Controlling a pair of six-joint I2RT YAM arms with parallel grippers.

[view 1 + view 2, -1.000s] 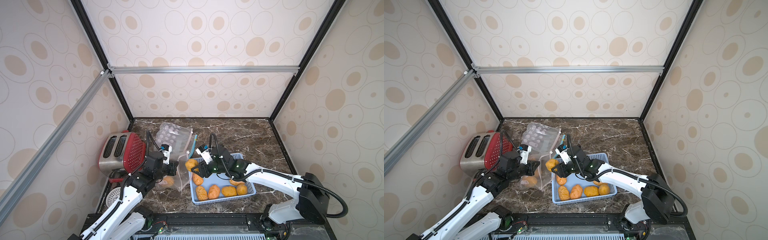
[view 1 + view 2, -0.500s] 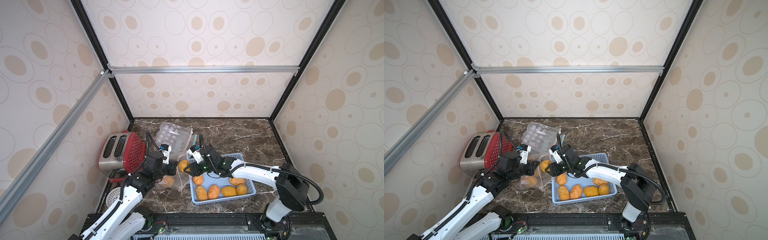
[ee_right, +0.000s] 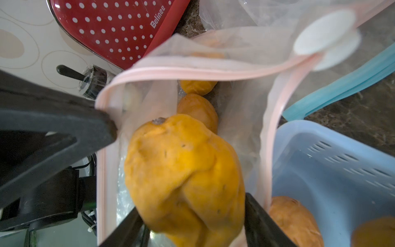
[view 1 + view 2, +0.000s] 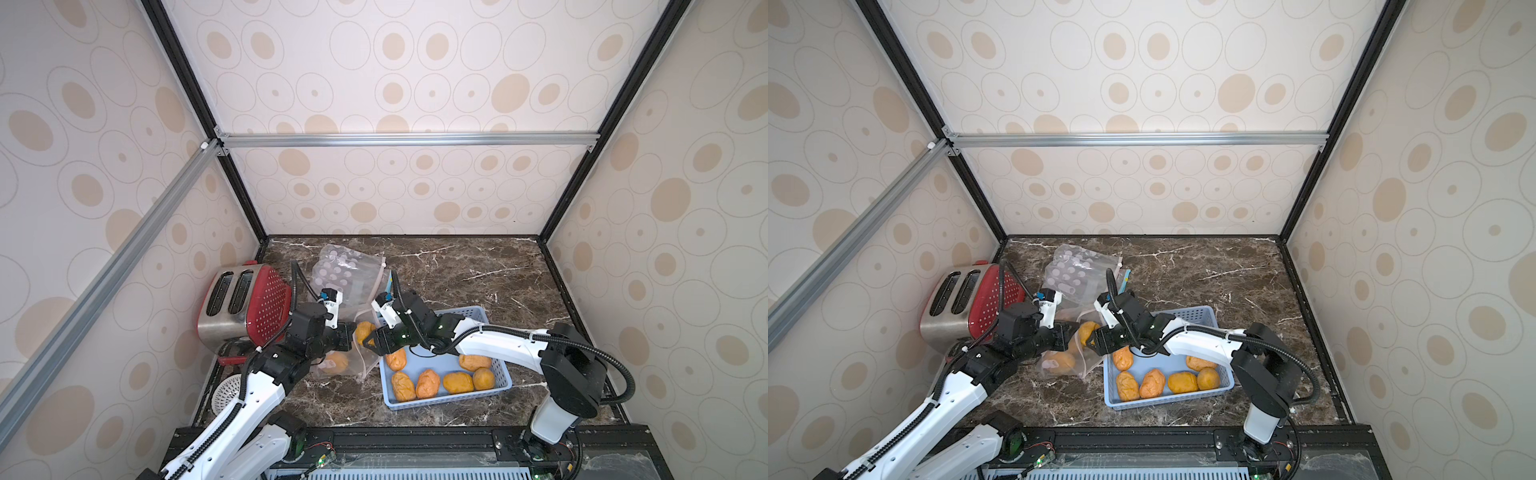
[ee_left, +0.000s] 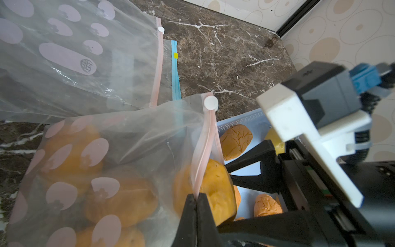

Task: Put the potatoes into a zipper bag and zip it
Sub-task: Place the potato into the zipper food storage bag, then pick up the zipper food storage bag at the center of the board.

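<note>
In both top views my left gripper (image 4: 351, 334) (image 4: 1069, 332) is shut on the pink zipper edge of a clear spotted zipper bag (image 5: 128, 139), holding its mouth up. Several orange potatoes (image 5: 119, 198) lie inside the bag. My right gripper (image 4: 368, 338) (image 3: 192, 213) holds one orange potato (image 3: 183, 171) (image 4: 364, 330) in the bag's mouth, a finger against each of its sides. Several more potatoes (image 4: 428, 382) lie in the blue basket (image 4: 505, 374) to the right of the bag.
A red toaster (image 4: 249, 303) stands at the left, close behind my left arm. More flat zipper bags (image 4: 340, 270) lie behind the held one. A white perforated dish (image 4: 228, 390) sits at the front left by the table edge.
My right gripper has carried its potato leftward from over the basket's left end into the bag's mouth. The left gripper has kept its hold on the bag's edge.
</note>
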